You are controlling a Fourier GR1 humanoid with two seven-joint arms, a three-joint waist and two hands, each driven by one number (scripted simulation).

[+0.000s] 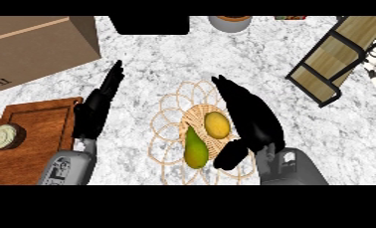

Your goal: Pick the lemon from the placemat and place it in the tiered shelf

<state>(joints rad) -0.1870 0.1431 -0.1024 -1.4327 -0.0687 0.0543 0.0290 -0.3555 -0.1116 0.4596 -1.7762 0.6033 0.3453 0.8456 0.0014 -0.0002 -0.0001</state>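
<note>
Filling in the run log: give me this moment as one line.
phase: pre-grasp | right hand: open, beside lemon | lemon: on placemat | left hand: open, resting | tiered shelf: upper right

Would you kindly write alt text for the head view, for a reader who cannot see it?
The right hand, open, is just right of the lemon on the placemat, beside a green fruit. The shelf stands at upper right; the left hand rests open at left.

I see the tiered shelf (330,57) at 2 o'clock cut by the right edge, the box (44,43) at 10 o'clock by the left. My right hand (253,120) hides the 3 o'clock rim of the placemat (170,117).
</note>
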